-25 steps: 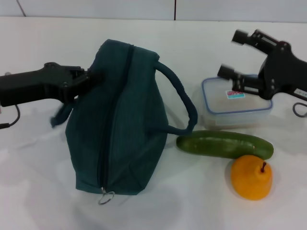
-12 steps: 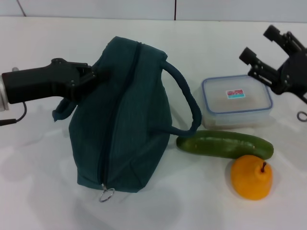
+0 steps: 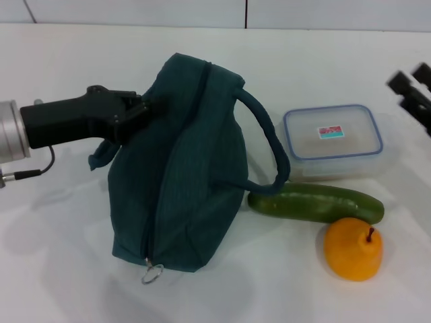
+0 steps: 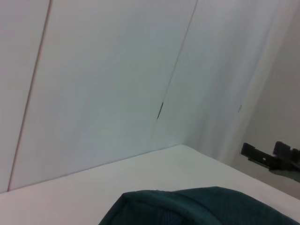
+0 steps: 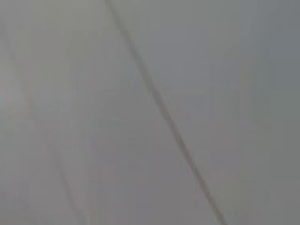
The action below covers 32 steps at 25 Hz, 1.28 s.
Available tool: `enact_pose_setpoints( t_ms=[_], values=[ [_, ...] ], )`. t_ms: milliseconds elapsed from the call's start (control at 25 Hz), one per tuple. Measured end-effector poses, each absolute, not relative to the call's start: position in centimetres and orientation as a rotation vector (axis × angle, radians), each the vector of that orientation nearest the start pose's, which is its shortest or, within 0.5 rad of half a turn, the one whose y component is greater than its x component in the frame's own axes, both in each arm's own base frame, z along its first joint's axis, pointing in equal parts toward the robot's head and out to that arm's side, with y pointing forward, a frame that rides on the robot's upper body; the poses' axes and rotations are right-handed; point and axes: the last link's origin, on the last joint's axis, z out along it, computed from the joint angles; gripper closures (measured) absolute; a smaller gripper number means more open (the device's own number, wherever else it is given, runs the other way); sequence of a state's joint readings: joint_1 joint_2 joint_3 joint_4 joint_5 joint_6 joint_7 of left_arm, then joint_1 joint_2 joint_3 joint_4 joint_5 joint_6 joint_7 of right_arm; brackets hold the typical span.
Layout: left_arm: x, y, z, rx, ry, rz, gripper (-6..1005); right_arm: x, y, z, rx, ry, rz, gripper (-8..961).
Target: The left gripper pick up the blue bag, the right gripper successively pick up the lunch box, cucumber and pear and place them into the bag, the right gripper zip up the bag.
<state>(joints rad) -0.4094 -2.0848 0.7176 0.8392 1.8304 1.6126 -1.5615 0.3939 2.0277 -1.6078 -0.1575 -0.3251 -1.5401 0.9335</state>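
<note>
Now, left pincer clamped on the blue bag — right pincer apart, beyond the lunch box.

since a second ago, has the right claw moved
Yes. The right claw has pulled away from over the lunch box, out toward the head view's right edge, while the box stayed put.

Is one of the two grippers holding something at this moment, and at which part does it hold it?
The left gripper grips the blue bag at its upper left side, apparently by the fabric. The right gripper, at the table's right edge, holds nothing.
</note>
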Motion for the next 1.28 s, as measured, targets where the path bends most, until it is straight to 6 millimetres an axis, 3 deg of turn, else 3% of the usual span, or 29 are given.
enact_pose_setpoints(
  t_ms=[280, 520, 960, 1280],
  values=[
    [-26.4, 31.8, 3.2, -2.571, -0.735, -0.888, 961, 32.3, 27.1, 0.2, -1.786, 1.025, 1.394, 83],
    [-26.6, 31.7, 3.2, -2.569, -0.725, -0.882, 961, 33.6, 26.4, -0.5, -1.732, 1.218, 1.381, 83],
    [-26.4, 31.8, 3.1, -2.582, -0.687, -0.867, 961, 33.3, 28.4, -3.4, -1.764, 1.53, 1.27, 84],
    [-26.4, 31.8, 3.0, -2.587, -0.659, -0.859, 961, 32.7, 29.5, -4.3, -1.762, 1.621, 1.249, 84]
  ],
)
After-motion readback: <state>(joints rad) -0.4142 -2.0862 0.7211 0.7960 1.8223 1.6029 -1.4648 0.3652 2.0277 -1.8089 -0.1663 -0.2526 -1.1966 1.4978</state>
